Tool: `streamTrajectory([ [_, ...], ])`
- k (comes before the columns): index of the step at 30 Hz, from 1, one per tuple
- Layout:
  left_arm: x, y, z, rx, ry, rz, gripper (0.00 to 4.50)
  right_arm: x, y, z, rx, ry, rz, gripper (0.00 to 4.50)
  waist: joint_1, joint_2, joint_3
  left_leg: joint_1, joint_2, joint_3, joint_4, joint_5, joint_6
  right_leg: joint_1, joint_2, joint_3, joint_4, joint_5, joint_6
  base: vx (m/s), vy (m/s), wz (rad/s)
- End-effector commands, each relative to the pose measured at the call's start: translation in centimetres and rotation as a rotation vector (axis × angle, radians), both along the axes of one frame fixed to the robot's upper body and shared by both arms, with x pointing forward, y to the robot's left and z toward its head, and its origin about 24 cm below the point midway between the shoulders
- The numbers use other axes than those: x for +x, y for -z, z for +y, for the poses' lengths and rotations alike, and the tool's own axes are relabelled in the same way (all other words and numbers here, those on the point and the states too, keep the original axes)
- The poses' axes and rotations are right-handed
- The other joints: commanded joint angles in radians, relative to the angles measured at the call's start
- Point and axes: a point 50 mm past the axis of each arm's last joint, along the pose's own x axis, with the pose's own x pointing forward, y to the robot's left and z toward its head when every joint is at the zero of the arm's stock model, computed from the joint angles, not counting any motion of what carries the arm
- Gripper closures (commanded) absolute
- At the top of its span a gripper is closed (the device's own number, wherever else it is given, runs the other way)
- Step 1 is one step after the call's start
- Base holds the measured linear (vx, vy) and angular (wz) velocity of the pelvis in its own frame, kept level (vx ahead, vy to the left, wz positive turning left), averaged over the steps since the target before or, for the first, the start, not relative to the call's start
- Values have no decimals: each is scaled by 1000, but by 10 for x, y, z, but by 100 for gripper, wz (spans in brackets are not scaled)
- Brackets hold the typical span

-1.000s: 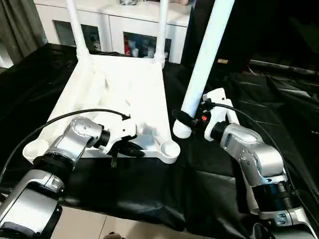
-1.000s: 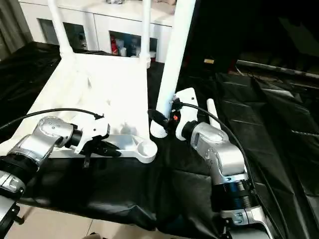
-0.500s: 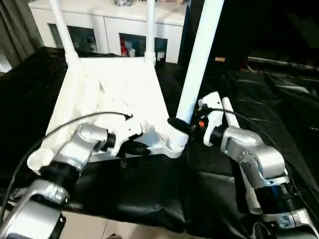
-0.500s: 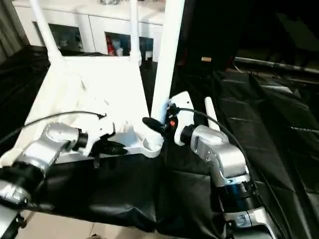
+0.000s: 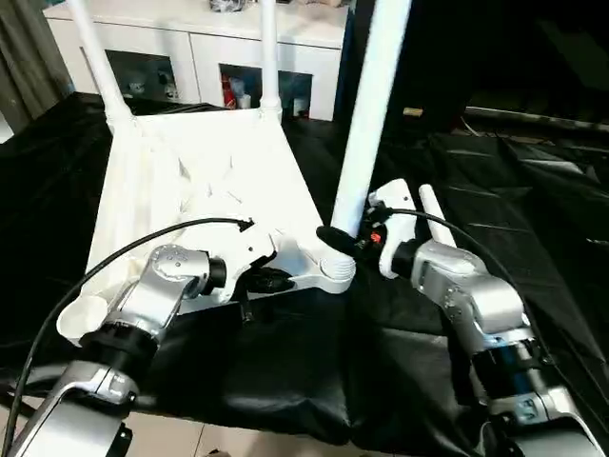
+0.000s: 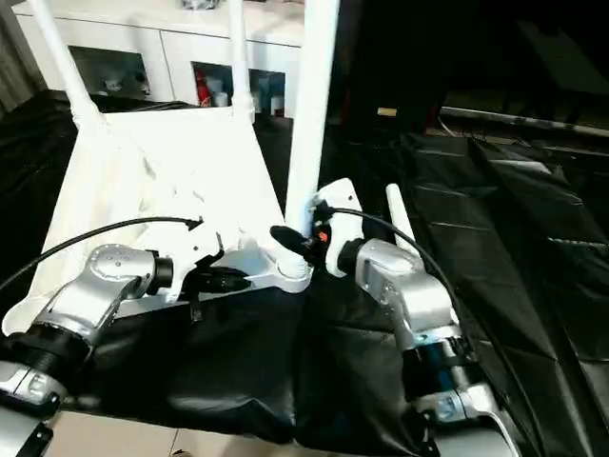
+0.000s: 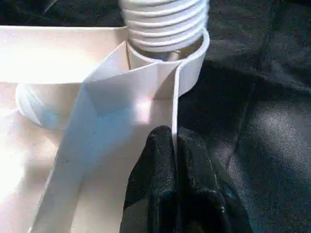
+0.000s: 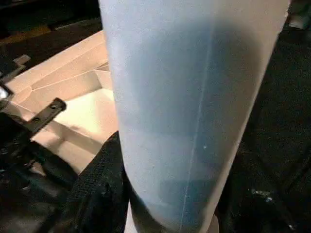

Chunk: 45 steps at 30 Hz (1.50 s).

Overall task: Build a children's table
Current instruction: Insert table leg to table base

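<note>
Two black-fingered grippers clamp: left gripper (image 7: 176, 145) on the tabletop's thin rim (image 7: 175, 104), right gripper (image 5: 335, 237) round a smooth tubular leg (image 5: 369, 114).

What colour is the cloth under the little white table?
Black. The cloth covering the large table shows best in the left eye view.

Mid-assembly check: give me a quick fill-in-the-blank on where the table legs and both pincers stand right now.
The right pincer is shut on a table ____.
That leg's ribbed end sits at the near right corner ____ of the tabletop.
The left pincer pinches the tabletop's thin ____.
Upright legs already fitted at the far corners: ____.

Missing words: leg; socket; rim; two
</note>
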Motion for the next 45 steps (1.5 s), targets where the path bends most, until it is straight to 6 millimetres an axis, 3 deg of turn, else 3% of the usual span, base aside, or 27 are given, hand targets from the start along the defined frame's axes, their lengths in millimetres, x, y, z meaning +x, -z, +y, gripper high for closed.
streamTrajectory([
  [1,-9,14,-1,-52,-10,73,450,5,-6,-1,-5,12,-33,261,6,-5,-62,8,10,0,-66,-250,-19,42,-56,27,-85,-286,-159,0,0,0],
  [8,-8,15,2,6,4,76,450,8,-3,3,-17,-13,0,261,5,-3,-61,9,10,1,-67,-250,-17,43,-56,28,-84,-268,-169,0,0,0],
  [10,-5,14,2,14,-5,75,450,7,-1,3,-22,-27,16,261,5,-10,-62,9,10,2,-66,-250,-15,44,-55,28,-85,-273,-165,0,0,0],
  [17,-3,14,3,32,-8,70,450,4,-2,3,-48,-65,41,261,7,-7,-59,11,11,-1,-69,-275,-22,41,-57,28,-89,-325,-151,0,0,0],
  [30,-6,13,4,46,42,90,450,3,3,-6,-134,-70,86,261,9,-13,-60,10,12,0,-69,-261,-22,40,-58,28,-87,-302,-156,0,0,0],
  [36,-6,12,5,57,58,97,450,11,4,2,-17,-23,104,261,4,-9,-59,12,13,-3,-72,-293,-34,37,-59,28,-89,-329,-160,0,0,0],
  [41,-7,11,7,59,63,102,450,12,9,-6,42,28,123,261,1,-8,-59,12,13,-4,-73,-311,-38,37,-60,27,-91,-340,-159,0,0,0],
  [45,-7,11,8,61,64,102,450,9,14,-11,66,42,136,261,3,-6,-61,14,13,-2,-72,-298,-34,38,-58,28,-88,-294,-172,0,0,0],
])
